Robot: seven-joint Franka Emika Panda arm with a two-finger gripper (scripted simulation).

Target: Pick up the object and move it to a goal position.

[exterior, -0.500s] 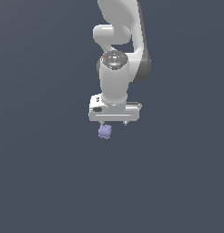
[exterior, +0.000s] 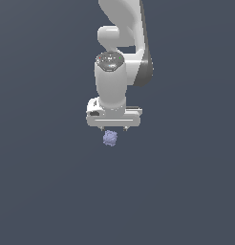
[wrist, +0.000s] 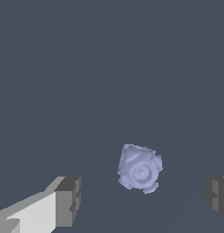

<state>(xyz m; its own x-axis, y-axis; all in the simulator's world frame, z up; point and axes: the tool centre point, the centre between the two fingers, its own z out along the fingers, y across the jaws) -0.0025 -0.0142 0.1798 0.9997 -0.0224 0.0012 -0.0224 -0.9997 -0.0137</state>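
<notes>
The object (exterior: 110, 138) is a small bumpy lavender-blue lump lying on the dark grey floor. In the exterior view it sits just below the white gripper bar, slightly toward that view's left of the bar's middle. My gripper (exterior: 113, 129) hangs above it, fingers pointing down, only their tips showing under the bar. In the wrist view the object (wrist: 140, 169) lies between the two fingers (wrist: 68, 200), apart from both and about midway. The gripper (wrist: 143, 198) is open and holds nothing.
Plain dark grey floor (exterior: 43, 191) spreads in every direction. The white arm (exterior: 119, 43) rises behind the gripper toward the top of the exterior view.
The gripper bar has shifted slightly toward the exterior view's left and hangs more directly over the object. The object has not moved.
</notes>
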